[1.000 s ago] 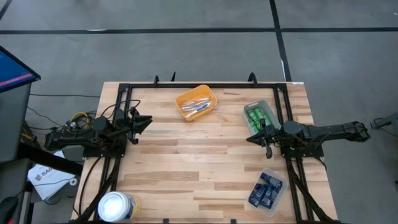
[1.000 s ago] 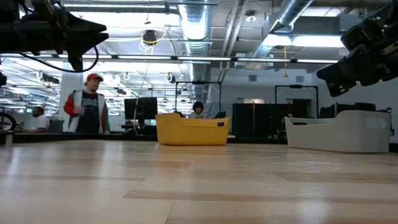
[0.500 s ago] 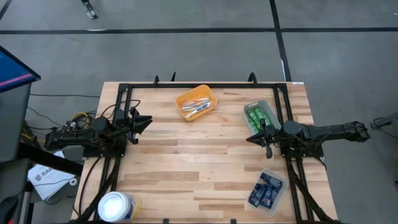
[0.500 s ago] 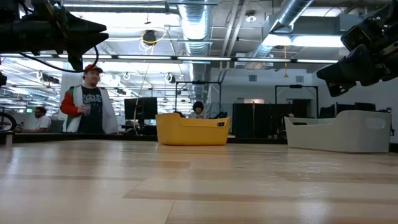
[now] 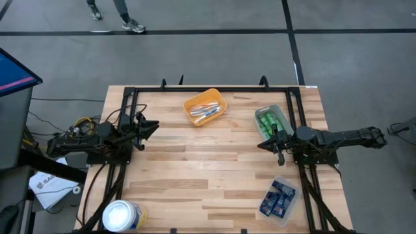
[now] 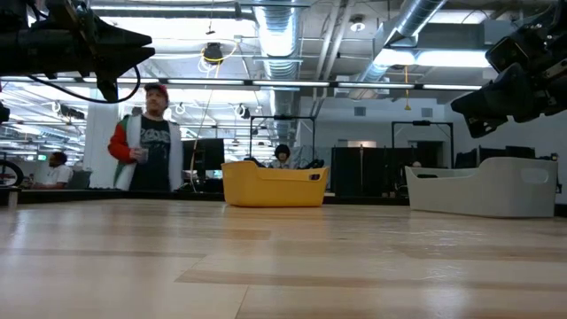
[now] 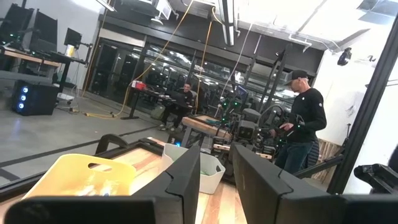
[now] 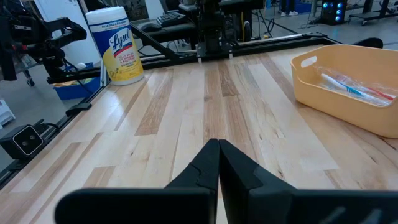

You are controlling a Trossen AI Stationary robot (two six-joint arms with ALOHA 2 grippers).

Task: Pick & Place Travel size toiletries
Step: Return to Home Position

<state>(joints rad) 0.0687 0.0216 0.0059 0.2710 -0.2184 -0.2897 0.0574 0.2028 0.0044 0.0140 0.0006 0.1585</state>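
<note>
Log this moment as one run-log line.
left gripper: open, at table left side | right gripper: shut, empty, beside grey bin | green bottles: in grey bin | navy packets: in clear tray

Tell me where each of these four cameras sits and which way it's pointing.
High view: overhead, looking straight down at the table; both arms show.
Low view: table height, facing the room; both arms overhead.
Left wrist view: behind the open left claw, seeing the grey bin.
Right wrist view: behind the shut right claw, seeing the Lysol canister.
Shared: the orange tray appears in all four.
</note>
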